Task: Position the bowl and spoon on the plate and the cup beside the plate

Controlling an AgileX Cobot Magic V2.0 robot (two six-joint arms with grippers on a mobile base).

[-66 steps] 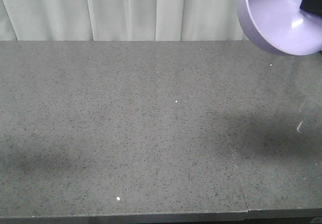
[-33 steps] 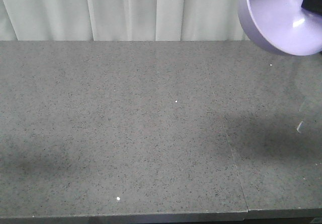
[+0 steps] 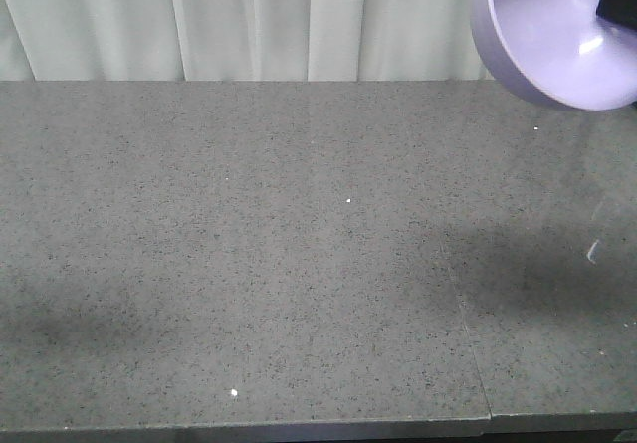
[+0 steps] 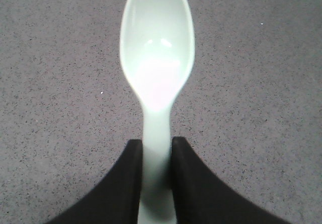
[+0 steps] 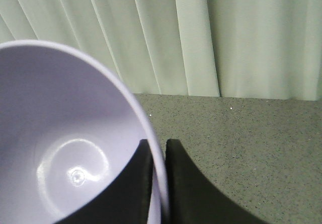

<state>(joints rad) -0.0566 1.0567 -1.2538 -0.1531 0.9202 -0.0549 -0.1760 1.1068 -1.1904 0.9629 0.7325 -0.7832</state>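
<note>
The lavender bowl (image 3: 557, 35) hangs tilted in the air at the upper right of the front view, its opening turned toward the camera. My right gripper (image 5: 159, 148) is shut on the bowl (image 5: 65, 148) rim, one finger inside and one outside. The pale mint-green spoon (image 4: 157, 58) is held above the grey counter, head pointing away, with my left gripper (image 4: 156, 146) shut on its handle. Only a dark bit of the right gripper (image 3: 619, 5) shows in the front view. The plate and the cup are out of view.
The grey speckled counter (image 3: 249, 264) fills the front view, with a seam (image 3: 463, 314) running toward its front edge at the right. Pale pleated curtains (image 3: 249, 20) hang along its back edge.
The bowl has drifted very slightly to the right in the front view. Nothing else has visibly changed.
</note>
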